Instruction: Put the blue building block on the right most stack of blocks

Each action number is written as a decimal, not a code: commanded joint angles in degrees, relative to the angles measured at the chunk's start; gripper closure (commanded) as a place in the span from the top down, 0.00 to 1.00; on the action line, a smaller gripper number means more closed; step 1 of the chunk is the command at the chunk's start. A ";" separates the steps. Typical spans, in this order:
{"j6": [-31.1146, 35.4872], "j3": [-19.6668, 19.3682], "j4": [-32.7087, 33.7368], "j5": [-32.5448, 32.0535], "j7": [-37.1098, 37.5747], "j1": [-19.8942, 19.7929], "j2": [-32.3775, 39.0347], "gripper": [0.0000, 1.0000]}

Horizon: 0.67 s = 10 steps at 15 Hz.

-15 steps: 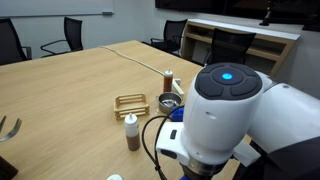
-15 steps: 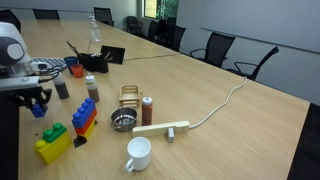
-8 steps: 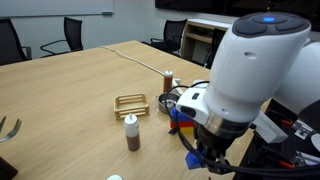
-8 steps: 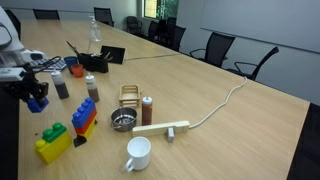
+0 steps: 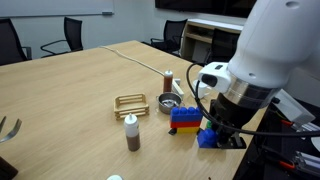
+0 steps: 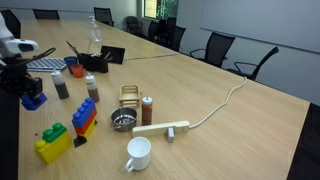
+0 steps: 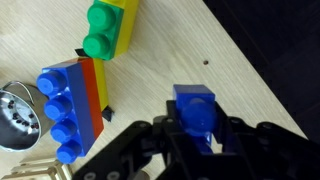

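Observation:
My gripper (image 7: 195, 130) is shut on the blue building block (image 7: 194, 108), held in the air over the table edge. It also shows in both exterior views (image 5: 208, 137) (image 6: 34, 99). The right most stack of blocks, a yellow brick with a green brick on top (image 7: 108, 27), lies at the top of the wrist view, and also shows in an exterior view (image 6: 53, 141). The blue-over-red stack (image 7: 72, 104) sits beside it (image 6: 83, 120) (image 5: 185, 118).
On the table are a metal strainer cup (image 6: 122, 121), a small wooden crate (image 6: 131, 95), brown bottles (image 6: 147, 109) (image 5: 131, 131), a white mug (image 6: 138, 153), a power strip with a cable (image 6: 162, 128), and several chairs around.
The arm has lifted and swung away from the blocks with the blue block in its jaws; it has moved aside in one exterior camera's view, uncovering the blue-over-red stack.

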 commanded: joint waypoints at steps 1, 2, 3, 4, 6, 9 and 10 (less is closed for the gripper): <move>-0.14 1.77 -0.04 -0.13 0.16 -1.71 -0.01 0.35; -0.14 1.80 -0.07 -0.13 0.23 -1.71 -0.01 0.35; -0.14 1.81 -0.08 -0.13 0.27 -1.72 -0.01 0.35; -0.14 1.81 -0.08 -0.12 0.29 -1.72 -0.01 0.35; -0.14 1.81 -0.08 -0.12 0.32 -1.72 -0.01 0.10; -0.36 1.60 -1.14 0.92 -0.56 -2.50 -1.55 0.10; -0.49 1.36 -1.53 0.77 -0.26 -2.91 -2.10 0.10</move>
